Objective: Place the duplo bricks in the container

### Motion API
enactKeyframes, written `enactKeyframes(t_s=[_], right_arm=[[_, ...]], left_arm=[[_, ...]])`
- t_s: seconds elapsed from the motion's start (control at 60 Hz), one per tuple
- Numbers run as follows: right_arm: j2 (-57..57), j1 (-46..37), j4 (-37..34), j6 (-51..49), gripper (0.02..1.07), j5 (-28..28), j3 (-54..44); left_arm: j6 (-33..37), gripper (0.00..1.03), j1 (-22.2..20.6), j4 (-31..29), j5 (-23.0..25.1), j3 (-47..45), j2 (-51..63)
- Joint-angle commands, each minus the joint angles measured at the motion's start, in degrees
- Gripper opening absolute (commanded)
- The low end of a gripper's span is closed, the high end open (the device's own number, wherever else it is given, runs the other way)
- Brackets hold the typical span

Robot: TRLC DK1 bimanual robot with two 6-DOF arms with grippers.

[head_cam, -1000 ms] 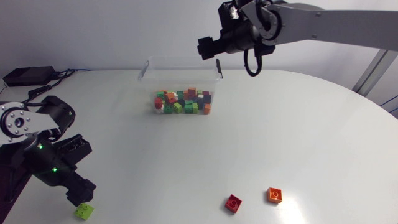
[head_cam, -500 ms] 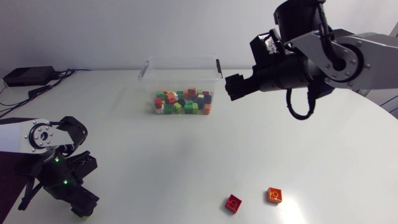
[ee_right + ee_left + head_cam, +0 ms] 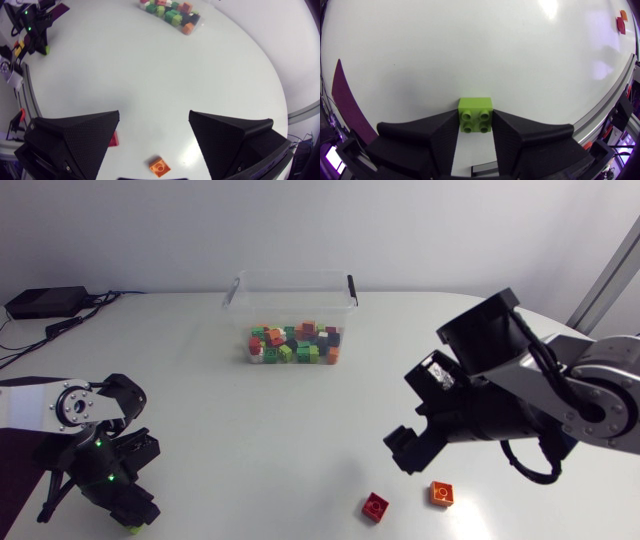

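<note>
My left gripper (image 3: 475, 125) is shut on a lime green duplo brick (image 3: 475, 115), which rests on the white table with one finger on each side. From above, that gripper (image 3: 130, 515) sits at the front left edge and hides most of the green brick (image 3: 133, 528). My right gripper (image 3: 405, 448) hangs open above the front right of the table. Under and ahead of it lie a red brick (image 3: 376, 506) and an orange brick (image 3: 441, 493). The right wrist view shows the orange brick (image 3: 158, 166) between the open fingers and the red brick (image 3: 114, 139) beside one finger.
A clear plastic container (image 3: 292, 290) with black handle clips stands at the back centre, holding several coloured bricks (image 3: 295, 343). A black power adapter (image 3: 45, 302) with cables lies at the back left. The table's front edge runs close to my left gripper.
My left gripper came down over the green brick and shut on it. My right arm swung from above the container to the front right, over the red and orange bricks.
</note>
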Motion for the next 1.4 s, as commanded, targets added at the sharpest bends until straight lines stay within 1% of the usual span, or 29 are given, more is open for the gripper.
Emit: enactKeyframes(t_s=[0.0, 0.05, 0.167, 0.217, 0.283, 0.417, 0.467, 0.567, 0.617, 0.817, 0.917, 0.983, 1.017, 1.067, 1.083, 1.1, 1.117, 1.15, 1.233, 1.3, 1.383], right_arm=[[-1.1, 0.8, -2.1, -2.5, 1.02, -1.3, -2.5], [-0.9, 1.4, -2.7, -3.2, 1.02, -2.3, -3.3], [1.0, 6.2, -2.5, -2.4, 1.01, -2.2, -5.9], [2.1, 8.3, -2.0, -1.3, 0.97, -2.0, -6.4], [3.7, 10.0, -1.5, -0.9, 0.97, -2.0, -6.8], [8.4, 11.7, -0.5, -0.7, 0.97, -2.0, -6.2], [10.5, 13.1, -0.1, -0.5, 0.97, -2.0, -6.1], [12.4, 14.0, 0.3, -0.2, 0.93, -1.8, -5.9], [13.2, 14.4, 0.8, -0.2, 0.93, -1.8, -6.0], [18.0, 14.4, 3.6, -0.5, 0.92, -1.8, -5.9], [20.0, 13.9, 5.1, -0.7, 0.81, -1.9, -5.6], [21.1, 13.7, 5.8, -0.9, 0.77, -1.9, -5.6], [21.3, 13.7, 6.2, -1.0, 0.72, -2.0, -5.8], [21.4, 13.7, 6.8, -1.0, 0.6, -2.1, -6.1], [21.3, 13.6, 7.2, -1.0, 0.52, -2.1, -6.2], [21.3, 13.6, 7.2, -1.0, 0.49, -2.1, -6.2], [21.2, 13.5, 7.4, -1.1, 0.43, -2.1, -6.3], [20.5, 13.1, 7.6, -1.4, 0.31, -2.1, -6.4], [18.6, 12.8, 6.5, -1.9, 0.3, -1.8, -6.2], [16.9, 11.8, 4.8, -2.2, 0.3, -1.7, -5.0], [14.2, 10.1, 0.9, -3.1, 0.29, -1.7, -1.9]], left_arm=[[-1.1, 0.16, -1.0, -0.8, 1.0, -0.1, -1.0], [-1.1, 0.16, -1.2, -1.6, 1.2, 0.7, -2.1], [-1.6, 0.16, -1.6, -3.2, 2.0, 3.1, -4.3], [-2.0, 0.16, -1.9, -3.7, 2.4, 4.7, -5.0], [-3.0, 0.16, -2.7, -4.4, 3.3, 6.6, -5.6], [-6.8, 0.16, -6.4, -4.4, 3.6, 11.3, -5.9], [-8.6, 0.16, -9.0, -4.0, 3.7, 14.4, -5.8], [-10.8, 0.17, -10.6, -2.9, 3.7, 18.1, -5.3], [-11.9, 0.17, -10.7, -2.1, 3.8, 20.9, -4.3], [-15.0, 0.17, -13.6, 1.9, 3.8, 28.1, -2.8], [-16.1, 0.17, -14.2, 2.5, 3.8, 33.2, -0.2], [-16.9, 0.17, -14.6, 3.6, 3.8, 35.6, 0.9], [-17.2, 0.17, -15.1, 4.3, 3.8, 36.3, 1.1], [-17.6, 0.17, -15.2, 5.5, 3.8, 37.8, 1.5], [-17.6, 0.17, -15.4, 6.2, 3.8, 38.5, 1.8], [-17.7, 0.17, -15.5, 6.6, 3.8, 38.9, 2.0], [-17.7, 0.17, -15.5, 6.6, 3.8, 39.0, 2.0], [-18.4, 0.17, -15.5, 8.6, 3.8, 40.8, 2.8], [-19.2, 0.17, -15.4, 11.5, 3.8, 43.2, 4.3], [-19.9, 0.17, -15.3, 12.2, 3.8, 45.2, 5.9], [-20.8, 0.17, -15.6, 16.3, 3.8, 48.1, 9.1]])
